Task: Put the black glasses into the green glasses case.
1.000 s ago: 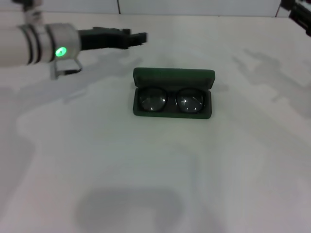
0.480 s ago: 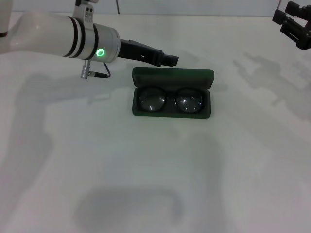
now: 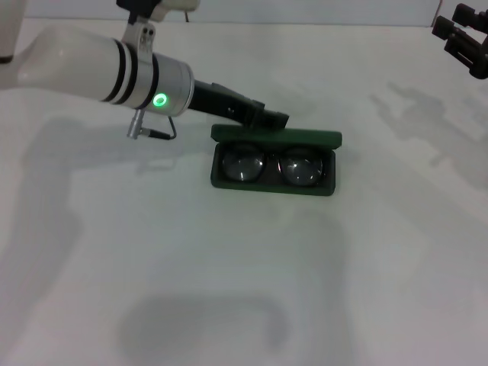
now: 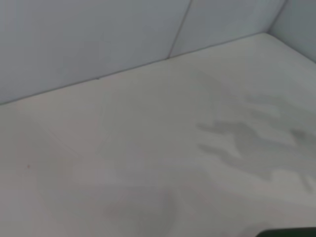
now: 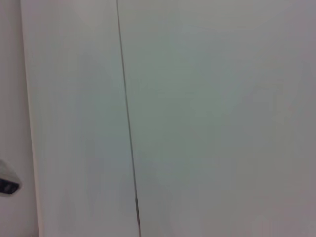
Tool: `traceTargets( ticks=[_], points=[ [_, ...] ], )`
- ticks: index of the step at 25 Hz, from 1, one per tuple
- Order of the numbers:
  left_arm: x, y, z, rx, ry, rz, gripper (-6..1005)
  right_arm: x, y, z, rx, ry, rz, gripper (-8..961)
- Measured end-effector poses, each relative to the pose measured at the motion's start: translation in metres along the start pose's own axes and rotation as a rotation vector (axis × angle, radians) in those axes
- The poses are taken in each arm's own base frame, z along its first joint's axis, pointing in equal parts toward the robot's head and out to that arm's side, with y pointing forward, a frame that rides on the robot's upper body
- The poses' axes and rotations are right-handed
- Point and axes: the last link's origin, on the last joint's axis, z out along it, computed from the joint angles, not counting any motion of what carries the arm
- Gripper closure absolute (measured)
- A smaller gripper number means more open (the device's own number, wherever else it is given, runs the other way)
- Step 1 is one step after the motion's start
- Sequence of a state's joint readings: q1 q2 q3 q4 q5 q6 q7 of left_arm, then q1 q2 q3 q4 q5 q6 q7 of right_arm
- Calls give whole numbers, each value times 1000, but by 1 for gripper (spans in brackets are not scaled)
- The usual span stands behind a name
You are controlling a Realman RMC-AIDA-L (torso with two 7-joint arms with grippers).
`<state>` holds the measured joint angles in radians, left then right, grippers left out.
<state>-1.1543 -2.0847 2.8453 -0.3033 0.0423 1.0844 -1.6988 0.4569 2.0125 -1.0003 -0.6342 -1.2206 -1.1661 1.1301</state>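
Surface: white table (image 3: 229, 290), pale wall panels behind it; soft shadows of the arms fall across the top.

Green glasses case (image 3: 275, 162): dark green hard shell, lying open near the middle of the table in the head view. Lid (image 3: 277, 137) stands up along the far edge; tray faces the camera.

Black glasses (image 3: 271, 165): folded, lying inside the case tray. Both rounded lenses face up and catch glare. Frame sits within the case walls, left lens toward the robot's left end of the tray, right lens toward the other end.

Left gripper (image 3: 276, 119): black, at the end of the white left arm (image 3: 91, 65), which reaches in from the left with a green light lit on the wrist ring. Tip is near the middle of the lid, just behind its top edge; contact cannot be confirmed. Fingers look pressed together into one narrow tip, holding nothing.

Left wrist view: bare table and wall seam; only a dark sliver at one edge, too little to identify.

Right gripper (image 3: 465, 30): far right corner of the head view, raised, well apart from the case. Partly cut off by the frame edge; fingers are part open.

Right wrist view: plain wall panels with a seam.
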Motion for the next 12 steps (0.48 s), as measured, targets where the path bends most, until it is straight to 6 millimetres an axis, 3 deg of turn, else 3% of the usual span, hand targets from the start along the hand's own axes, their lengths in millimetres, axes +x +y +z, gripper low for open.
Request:
traceTargets(
  ticks=[7,12],
  points=[
    [-20,5,5,-36,-8,90,275,-1,-1,2,3,0,-3,565],
    [-20,7,7,-45,18,124,273,-1,1,3,-12,5,-7,565]
  ],
)
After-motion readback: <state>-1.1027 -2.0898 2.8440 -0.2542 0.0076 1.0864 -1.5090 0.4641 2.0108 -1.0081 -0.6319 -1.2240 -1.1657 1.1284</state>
